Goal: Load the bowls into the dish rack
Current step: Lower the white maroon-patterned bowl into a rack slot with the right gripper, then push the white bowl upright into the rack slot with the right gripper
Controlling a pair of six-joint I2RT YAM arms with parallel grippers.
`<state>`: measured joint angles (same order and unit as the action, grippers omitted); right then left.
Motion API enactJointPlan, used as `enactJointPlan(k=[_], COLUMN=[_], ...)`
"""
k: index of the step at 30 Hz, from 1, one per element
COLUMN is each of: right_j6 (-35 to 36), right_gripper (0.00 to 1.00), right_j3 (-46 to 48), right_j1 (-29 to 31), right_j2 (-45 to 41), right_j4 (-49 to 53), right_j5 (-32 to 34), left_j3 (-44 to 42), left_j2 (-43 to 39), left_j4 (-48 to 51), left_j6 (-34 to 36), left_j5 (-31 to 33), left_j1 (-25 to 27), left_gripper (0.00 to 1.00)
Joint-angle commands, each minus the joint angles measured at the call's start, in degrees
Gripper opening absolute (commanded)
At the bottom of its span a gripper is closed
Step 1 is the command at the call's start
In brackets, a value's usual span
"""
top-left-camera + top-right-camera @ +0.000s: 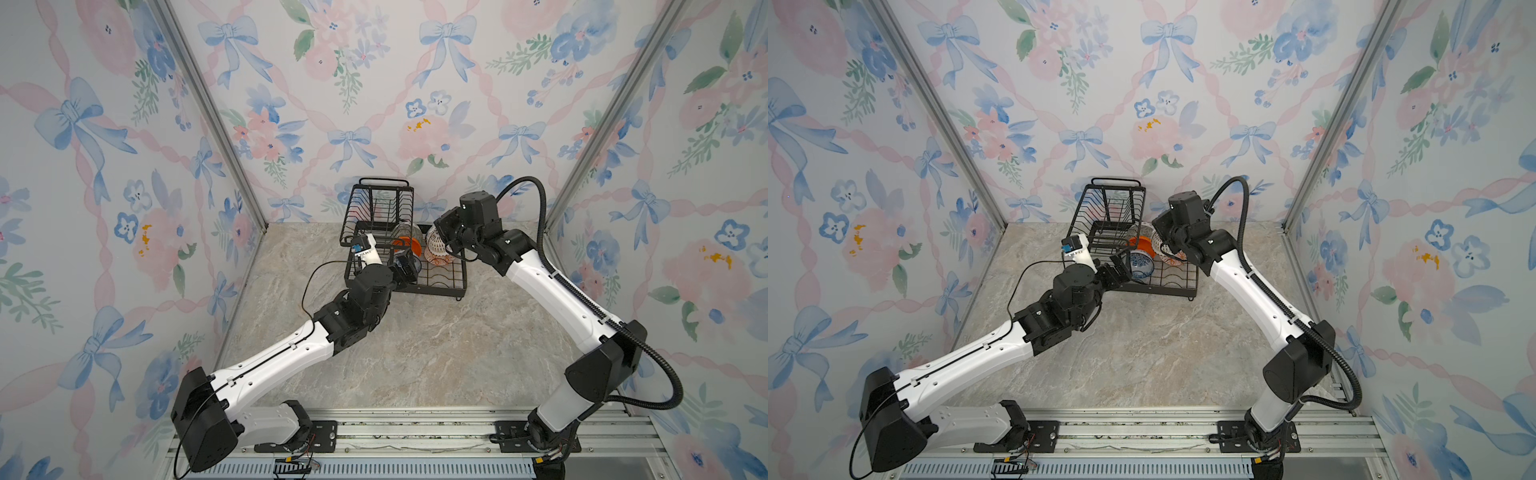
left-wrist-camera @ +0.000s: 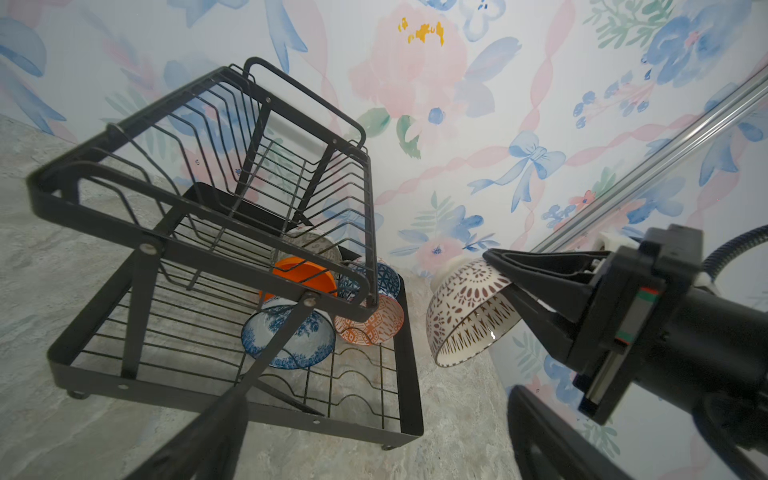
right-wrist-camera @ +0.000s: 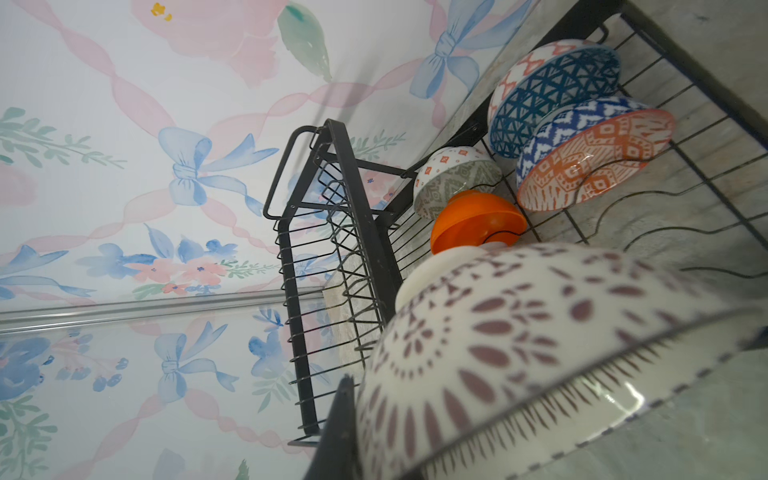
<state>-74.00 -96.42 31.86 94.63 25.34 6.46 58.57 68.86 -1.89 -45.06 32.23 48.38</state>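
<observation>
Currently the right gripper (image 2: 498,274) pinches the rim of the glossy white lattice bowl (image 2: 465,316), tilted at the three o'clock edge of the black wire dish rack (image 2: 166,392). At seven o'clock the left gripper (image 1: 1121,266) stands spread wide and empty, near the round blue-floral bowl (image 2: 286,336) in the lower tray.

The grey marble-veined tabletop (image 1: 415,353) bore a black wire two-tier dish rack (image 1: 374,226), standing on small feet near the floral back wall (image 1: 374,124), well apart from the aluminium rail (image 1: 415,428) opposite that wall.
</observation>
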Motion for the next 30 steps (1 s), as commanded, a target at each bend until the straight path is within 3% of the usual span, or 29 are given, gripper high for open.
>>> enactJointPlan(k=[1, 10, 30], right_j6=[3.0, 10.1, 9.6], right_gripper=[0.00, 0.00, 0.00], right_j3=[4.4, 15.8, 28.4], right_j1=[-0.1, 1.7, 0.3], right_j2=[-3.7, -6.1, -1.9], right_j4=[-6.0, -17.4, -37.0], right_j5=[1.0, 2.9, 3.8], left_j3=[-1.8, -3.9, -3.1], left_j2=[-3.5, -6.8, -3.4], left_j4=[6.0, 8.7, 8.6], left_j6=[1.0, 2.7, 7.7], left_j5=[-1.2, -4.0, -11.8], left_j1=[-0.8, -1.8, -4.2], left_gripper=[0.98, 0.98, 0.98])
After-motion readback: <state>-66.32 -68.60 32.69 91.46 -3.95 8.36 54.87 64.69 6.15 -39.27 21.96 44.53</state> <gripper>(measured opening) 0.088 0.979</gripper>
